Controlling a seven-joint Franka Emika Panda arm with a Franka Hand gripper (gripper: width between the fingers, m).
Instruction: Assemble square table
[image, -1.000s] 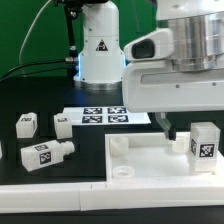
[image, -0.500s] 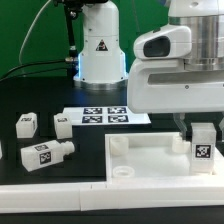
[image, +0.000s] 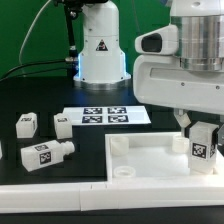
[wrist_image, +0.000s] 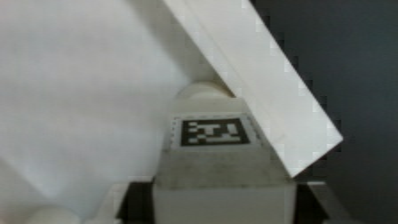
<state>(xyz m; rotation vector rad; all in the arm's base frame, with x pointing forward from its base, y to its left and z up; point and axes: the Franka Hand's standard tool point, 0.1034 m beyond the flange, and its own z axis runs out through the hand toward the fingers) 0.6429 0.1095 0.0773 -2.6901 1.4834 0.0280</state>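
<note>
The white square plate (image: 150, 160) lies flat at the exterior view's right, with round sockets at its corners. One white leg (image: 203, 142) with a black-and-white tag stands at the plate's right corner. My gripper (image: 200, 128) is over this leg, and its dark fingers (image: 184, 121) hug the leg's upper part. In the wrist view the same leg (wrist_image: 217, 150) fills the gap between my gripper's (wrist_image: 217, 200) fingers, with the plate (wrist_image: 71, 90) behind it. Three more tagged legs (image: 45, 155) (image: 26, 124) (image: 62, 124) lie loose on the black table at the left.
The marker board (image: 105, 116) lies flat behind the plate, in front of the arm's white base (image: 100, 45). A long white border rail (image: 50, 188) runs along the front edge. Cables hang at the back left.
My gripper has turned in place, and its fingers have closed on the leg at the right corner. The leg has turned in place.
</note>
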